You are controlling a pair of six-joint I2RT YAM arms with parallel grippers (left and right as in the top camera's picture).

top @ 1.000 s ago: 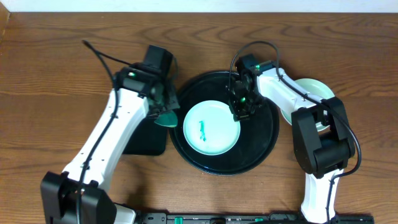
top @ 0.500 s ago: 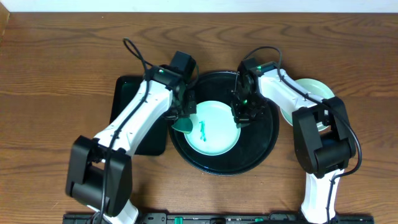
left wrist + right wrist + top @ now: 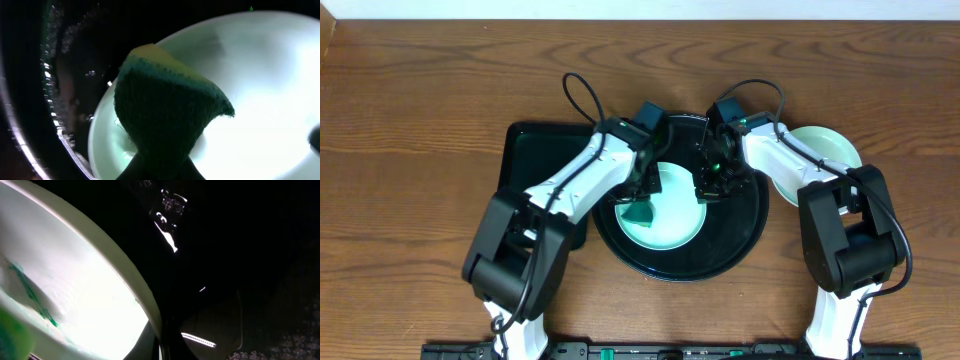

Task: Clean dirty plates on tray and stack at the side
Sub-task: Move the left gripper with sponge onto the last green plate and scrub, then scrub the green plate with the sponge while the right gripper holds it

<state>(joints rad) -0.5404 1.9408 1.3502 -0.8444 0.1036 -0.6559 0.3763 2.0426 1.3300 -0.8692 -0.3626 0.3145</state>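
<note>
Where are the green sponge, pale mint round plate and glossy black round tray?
green sponge (image 3: 165,120): left wrist view, scrub face
pale mint round plate (image 3: 676,216): overhead view, bare middle
glossy black round tray (image 3: 738,228): overhead view, right floor

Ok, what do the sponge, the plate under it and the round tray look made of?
Sponge: soft foam with a dark green scouring face and a yellow layer, coarse fuzzy texture. Plate: smooth, glossy pale mint, likely ceramic or melamine; can't tell which. Round tray: glossy black, probably plastic, showing sharp reflections.

Overhead evenly lit, sharp; wrist views dark, plate (image 3: 270,100) overexposed, tray (image 3: 168,232) glare
</note>
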